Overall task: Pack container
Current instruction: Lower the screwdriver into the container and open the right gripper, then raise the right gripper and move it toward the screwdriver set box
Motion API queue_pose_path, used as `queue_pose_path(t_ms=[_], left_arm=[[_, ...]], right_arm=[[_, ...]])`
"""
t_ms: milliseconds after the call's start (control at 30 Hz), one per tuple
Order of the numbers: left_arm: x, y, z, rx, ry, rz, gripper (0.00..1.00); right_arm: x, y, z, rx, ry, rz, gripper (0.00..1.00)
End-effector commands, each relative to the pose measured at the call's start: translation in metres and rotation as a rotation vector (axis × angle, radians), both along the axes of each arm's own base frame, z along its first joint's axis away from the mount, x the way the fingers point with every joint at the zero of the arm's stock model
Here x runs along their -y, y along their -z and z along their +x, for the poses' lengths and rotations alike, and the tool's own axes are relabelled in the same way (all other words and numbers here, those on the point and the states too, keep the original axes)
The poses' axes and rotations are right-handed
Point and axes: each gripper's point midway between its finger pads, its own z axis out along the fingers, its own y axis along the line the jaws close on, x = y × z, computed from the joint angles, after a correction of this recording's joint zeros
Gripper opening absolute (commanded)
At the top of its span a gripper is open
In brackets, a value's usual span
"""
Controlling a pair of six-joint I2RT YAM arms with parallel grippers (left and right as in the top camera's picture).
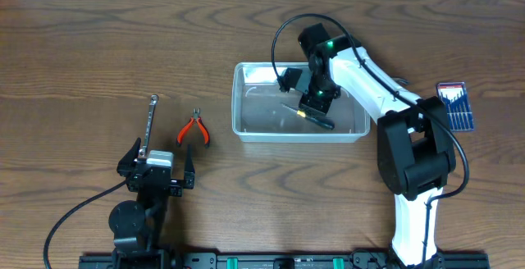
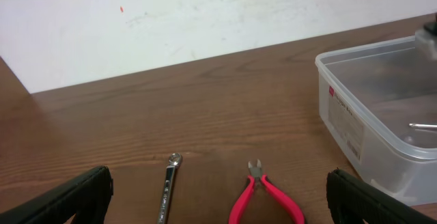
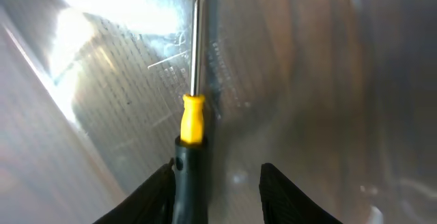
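Note:
The clear plastic container (image 1: 246,126) stands at the table's centre; its near corner shows in the left wrist view (image 2: 355,125). A screwdriver (image 1: 312,116) with a black handle and yellow collar lies inside it. My right gripper (image 1: 317,97) is lowered into the container, jaws open. In the right wrist view (image 3: 215,197) the screwdriver (image 3: 193,115) rests against the left finger with a gap to the right finger, over the tub's floor (image 3: 109,53). My left gripper (image 1: 156,172) is open and empty near the front edge (image 2: 218,207).
Red-handled pliers (image 1: 194,129) (image 2: 263,197) and a steel wrench (image 1: 148,125) (image 2: 168,183) lie on the table just beyond my left gripper, left of the container. A blue pack of small screwdrivers (image 1: 454,105) lies at the far right.

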Motion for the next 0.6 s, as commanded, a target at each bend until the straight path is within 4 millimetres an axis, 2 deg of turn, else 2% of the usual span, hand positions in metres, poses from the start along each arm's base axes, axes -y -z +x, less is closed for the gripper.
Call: queue_pose_path(t_ms=[0,133,167,200,333,467,567], left_arm=[[-0.002,0.015,0.000,-0.030,-0.008,0.008,0.98],[-0.002,0.015,0.000,-0.030,-0.008,0.008,0.98],[-0.002,0.015,0.000,-0.030,-0.008,0.008,0.98],[-0.002,0.015,0.000,-0.030,-0.008,0.008,0.98],[-0.002,0.015,0.000,-0.030,-0.008,0.008,0.98],[-0.002,0.015,0.000,-0.030,-0.008,0.008,0.98],[-0.002,0.015,0.000,-0.030,-0.008,0.008,0.98]], right_arm=[[-0.013,-0.039,0.022,0.086,0.030,0.049,0.43],[-0.020,-0.084,0.038,0.150,0.064,0.082,0.62],[-0.022,-0.095,0.041,0.166,0.064,0.090,0.70],[-0.022,-0.108,0.045,0.186,0.066,0.099,0.99],[-0.013,-0.163,0.063,0.308,0.136,0.091,0.99],[0.014,-0.210,0.076,0.428,0.260,0.043,0.99],[0.039,-0.241,0.077,0.486,0.326,0.026,0.99]])
